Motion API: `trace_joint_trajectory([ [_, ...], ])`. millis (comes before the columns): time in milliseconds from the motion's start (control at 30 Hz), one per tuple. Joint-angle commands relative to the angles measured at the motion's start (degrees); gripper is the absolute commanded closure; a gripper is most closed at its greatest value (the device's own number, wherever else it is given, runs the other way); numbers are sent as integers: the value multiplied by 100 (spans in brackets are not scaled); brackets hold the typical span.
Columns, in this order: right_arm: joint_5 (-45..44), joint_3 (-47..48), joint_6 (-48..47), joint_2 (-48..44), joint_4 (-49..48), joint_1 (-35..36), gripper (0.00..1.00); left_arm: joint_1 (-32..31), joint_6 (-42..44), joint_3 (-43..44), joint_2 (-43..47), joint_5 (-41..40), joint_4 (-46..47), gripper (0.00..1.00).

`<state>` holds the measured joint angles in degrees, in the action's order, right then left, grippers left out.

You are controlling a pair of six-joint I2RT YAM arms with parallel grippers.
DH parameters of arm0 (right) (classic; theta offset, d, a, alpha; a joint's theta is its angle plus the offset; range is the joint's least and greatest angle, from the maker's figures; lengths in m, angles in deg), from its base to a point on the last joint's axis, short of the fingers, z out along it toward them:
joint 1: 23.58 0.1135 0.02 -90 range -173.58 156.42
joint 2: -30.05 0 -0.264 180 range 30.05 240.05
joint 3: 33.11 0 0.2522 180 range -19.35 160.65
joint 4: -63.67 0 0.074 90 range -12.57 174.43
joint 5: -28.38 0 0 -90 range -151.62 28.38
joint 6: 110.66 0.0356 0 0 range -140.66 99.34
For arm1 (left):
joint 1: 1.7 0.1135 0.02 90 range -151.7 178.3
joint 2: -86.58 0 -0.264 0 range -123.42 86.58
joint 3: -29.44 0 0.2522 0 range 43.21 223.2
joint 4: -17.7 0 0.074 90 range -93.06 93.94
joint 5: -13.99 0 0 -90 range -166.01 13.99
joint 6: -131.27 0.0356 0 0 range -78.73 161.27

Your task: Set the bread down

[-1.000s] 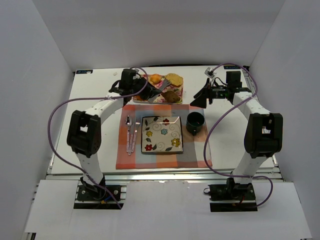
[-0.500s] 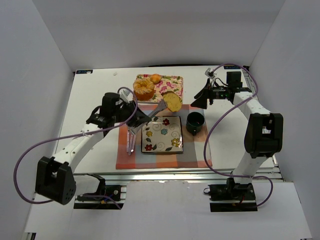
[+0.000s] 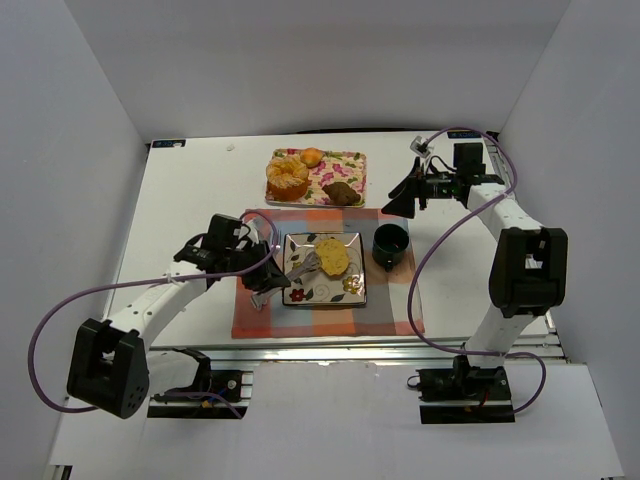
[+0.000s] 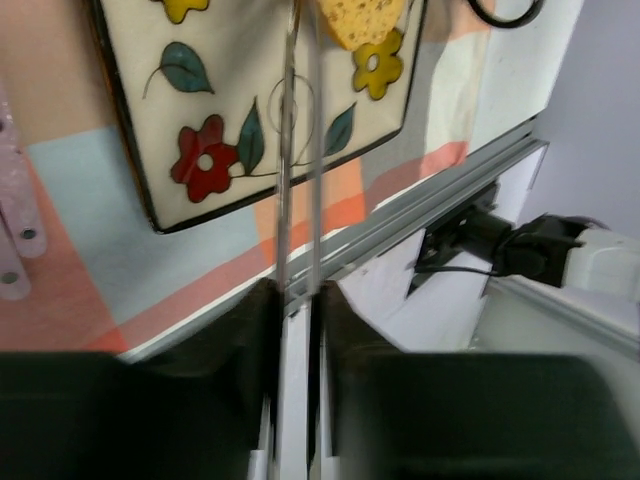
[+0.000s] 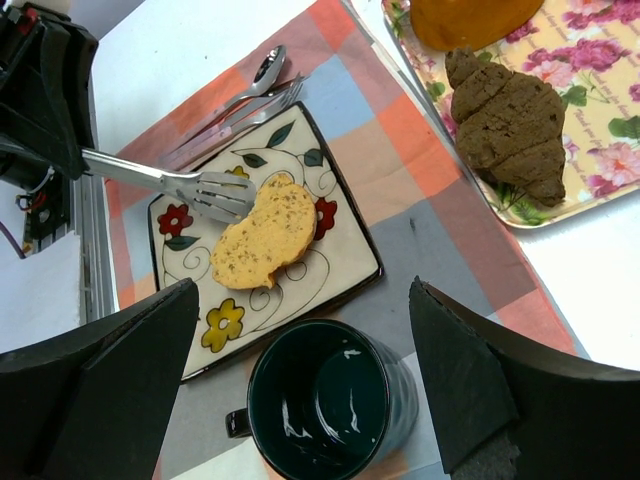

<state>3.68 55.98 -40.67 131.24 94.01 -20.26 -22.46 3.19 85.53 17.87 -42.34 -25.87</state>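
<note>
The bread [image 3: 332, 256] is a golden-yellow oval slice over the flowered square plate [image 3: 340, 292], resting on it or just above it. My left gripper [image 3: 258, 270] is shut on metal tongs [image 3: 300, 268], and their forked tips meet the bread's left end [image 5: 265, 232]. In the left wrist view the tongs [image 4: 298, 150] run straight out from the left gripper [image 4: 297, 300] to the bread [image 4: 360, 18] at the top edge. My right gripper [image 3: 405, 195] hangs open at the back right, above the mug. Its fingers [image 5: 110, 370] hold nothing.
A dark green mug [image 5: 325, 400] stands right of the plate [image 5: 345, 262] on the checked placemat [image 3: 390, 300]. Behind, a floral tray [image 3: 352, 170] holds a ring loaf [image 3: 287, 178], a small bun and a dark brown piece [image 5: 510, 120]. Cutlery [image 5: 240, 100] lies left of the plate.
The left arm swung back from the tray toward the near side, carrying the bread in the tongs from the tray over to the plate. The right arm stayed still.
</note>
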Motion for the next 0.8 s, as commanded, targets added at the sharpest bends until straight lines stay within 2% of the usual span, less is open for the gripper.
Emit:
trace_joint_trajectory([
  [0, 115, 35, -82, -363, -14, -41, 11, -16, 424, 65, 33, -106, -515, 62],
  [100, 88, -36, -82, -424, -14, -41, 11, -16, 723, 284, -64, -211, -894, 48],
  [267, 88, -141, -82, -503, -14, -32, 11, -8, 855, 469, 6, -361, -1027, 42],
  [600, 123, -185, -91, -495, -32, -32, 11, 220, 803, 820, 489, -747, -1063, 45],
  [767, 150, -177, -126, -486, -32, -32, 11, 738, 917, 961, 683, -1046, -1001, 48],
])
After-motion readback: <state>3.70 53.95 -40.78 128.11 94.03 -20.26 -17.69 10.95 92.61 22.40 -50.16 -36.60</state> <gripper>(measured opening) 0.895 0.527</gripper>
